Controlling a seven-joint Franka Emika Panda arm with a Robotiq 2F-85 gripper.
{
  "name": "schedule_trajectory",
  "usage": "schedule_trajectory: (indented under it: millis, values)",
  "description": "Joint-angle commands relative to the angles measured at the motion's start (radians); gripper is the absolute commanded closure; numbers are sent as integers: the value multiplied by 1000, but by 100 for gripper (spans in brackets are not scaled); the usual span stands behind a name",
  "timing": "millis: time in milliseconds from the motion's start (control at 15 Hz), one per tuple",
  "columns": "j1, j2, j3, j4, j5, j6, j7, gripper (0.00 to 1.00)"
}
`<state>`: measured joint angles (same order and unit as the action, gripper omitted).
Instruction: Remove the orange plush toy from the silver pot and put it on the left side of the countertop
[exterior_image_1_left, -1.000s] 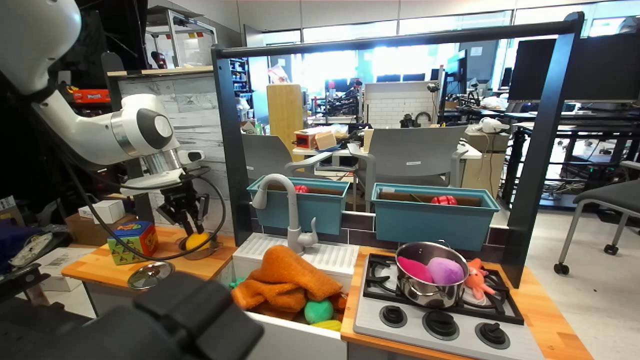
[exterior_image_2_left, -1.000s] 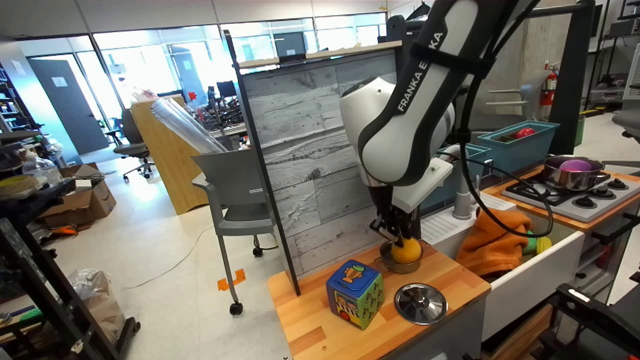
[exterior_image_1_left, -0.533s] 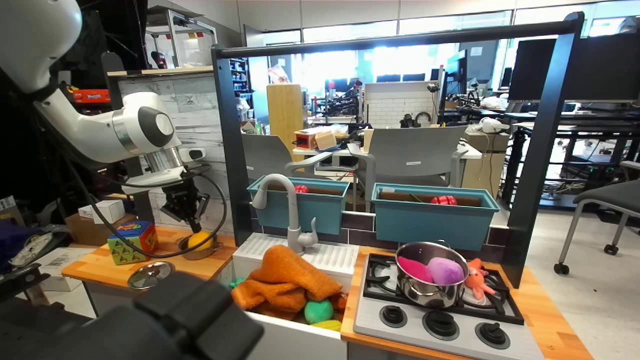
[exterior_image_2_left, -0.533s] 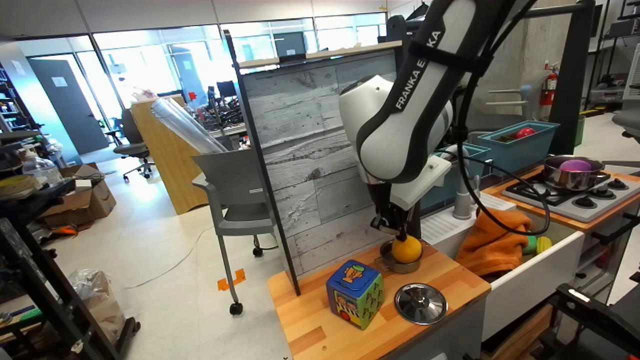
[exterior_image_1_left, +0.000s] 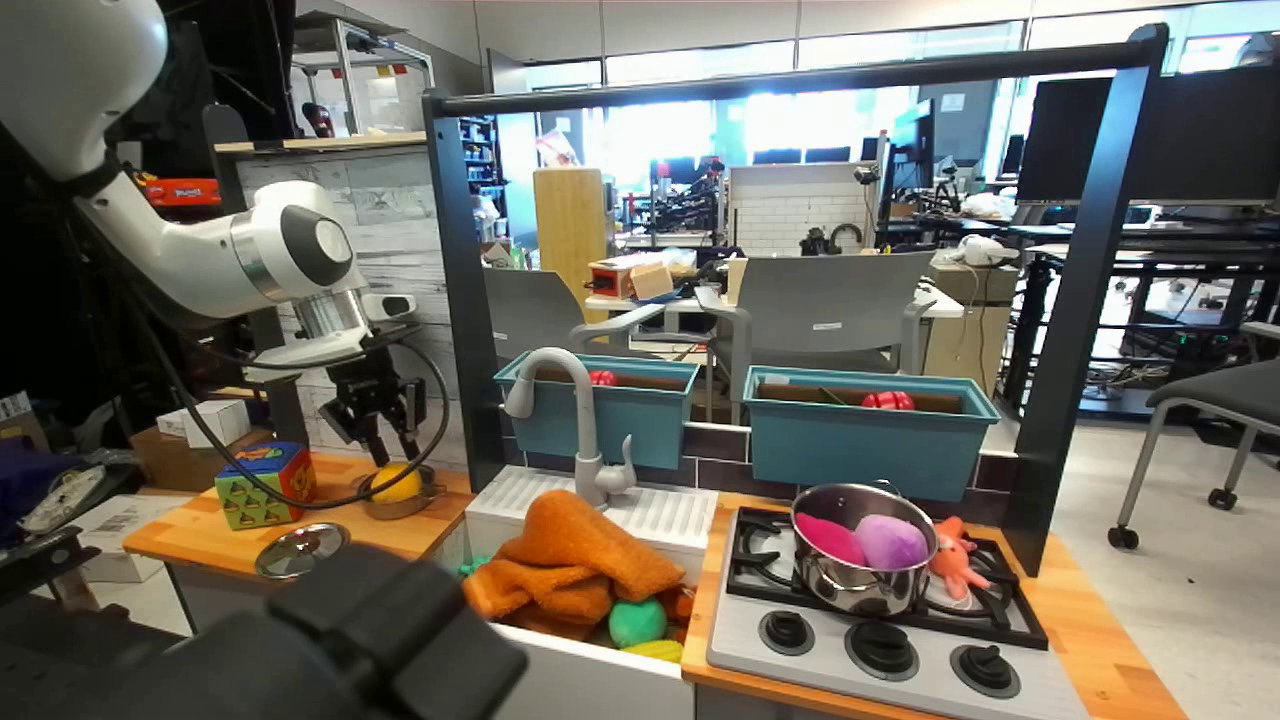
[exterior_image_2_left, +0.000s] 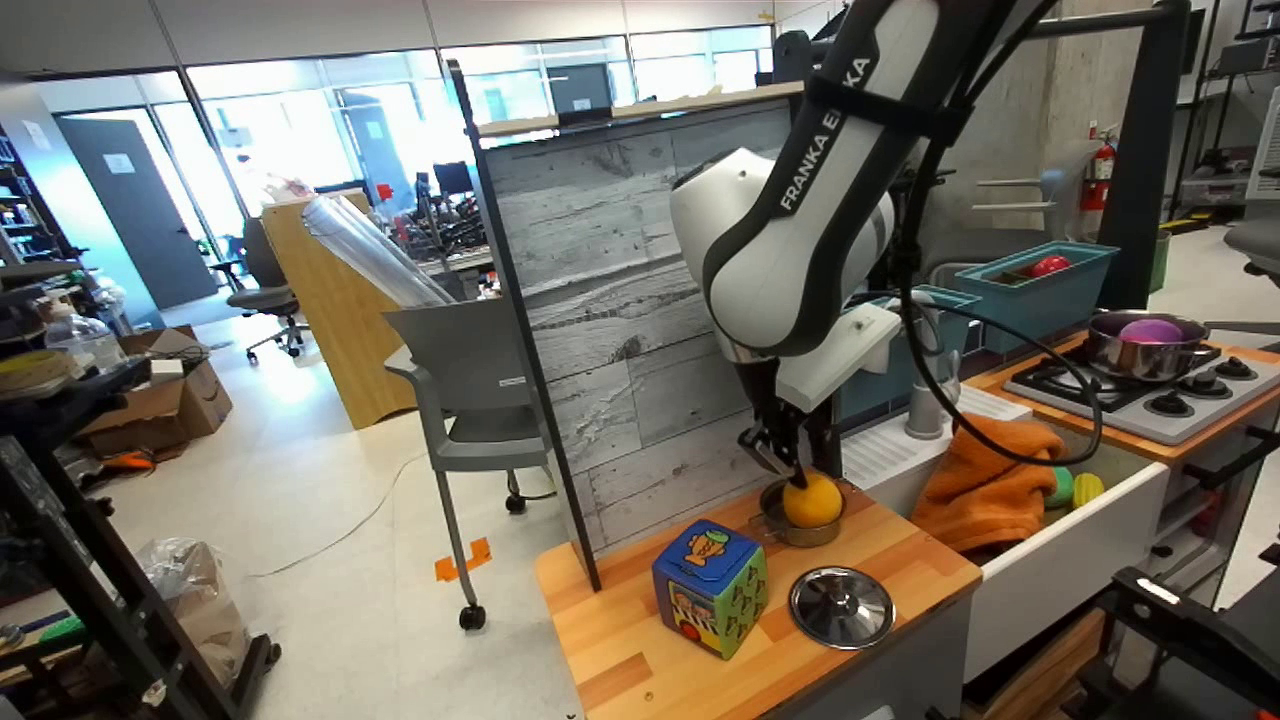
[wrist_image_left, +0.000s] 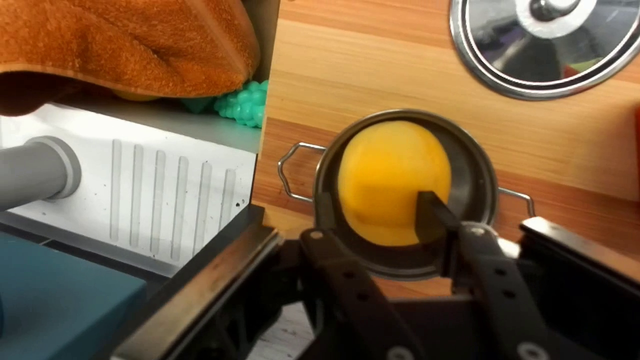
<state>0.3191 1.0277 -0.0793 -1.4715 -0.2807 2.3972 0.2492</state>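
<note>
One gripper (wrist_image_left: 378, 212): pointing down, fingers (wrist_image_left: 326, 212) parted nearly halfway, nothing clasped. Directly beneath it: one plush toy (wrist_image_left: 392, 160), round, yellow-orange, seated in the silver pot (wrist_image_left: 472, 185), top standing above the rim; in the wrist view one fingertip overlaps it, its mate lies just beside the edge; contact cannot be told. Handling, by judgement: light, soft, unlikely to slip or break; best hold across the widest girth, a finger either side, since the rounded crown may squirt free. Near the gripper, on the countertop (exterior_image_2_left: 630, 630): one metal lid (exterior_image_2_left: 842, 607), one picture cube (exterior_image_2_left: 710, 588). Farther off: orange cloth (exterior_image_1_left: 570, 560) in the sink (exterior_image_1_left: 600, 690).
</note>
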Motion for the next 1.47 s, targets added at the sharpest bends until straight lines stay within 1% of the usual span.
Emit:
schedule_trajectory:
  millis: [0, 133, 200, 267, 400, 467, 600, 667, 733, 1067, 1133, 1200, 1267, 1333, 1400]
  values:
    - [12, 39, -9, 100, 30, -155, 41, 22]
    - [8, 44, -2, 118, 26, -194, 47, 7]
    - [7, 34, 2, 103, 17, -175, 43, 1]
    - [4, 16, 2, 64, 10, -150, 40, 17]
    - [5, 17, 2, 65, 10, -150, 40, 4]
    - [5, 17, 2, 65, 10, -150, 40, 1]
    - [-5, 31, 14, 89, 24, -147, 33, 0]
    - [-4, 55, 16, 127, 26, -187, 24, 0]
    - [-7, 88, 17, 170, 34, -180, 38, 0]
    - [7, 199, -1, 305, 35, -246, 85, 0]
    - [7, 216, -1, 326, 37, -259, 93, 24]
    - [8, 229, -2, 343, 36, -277, 97, 28]
    - [7, 234, 0, 354, 36, -291, 98, 34]
    - [6, 238, 3, 363, 38, -311, 97, 44]
    - [4, 235, 7, 364, 39, -320, 91, 51]
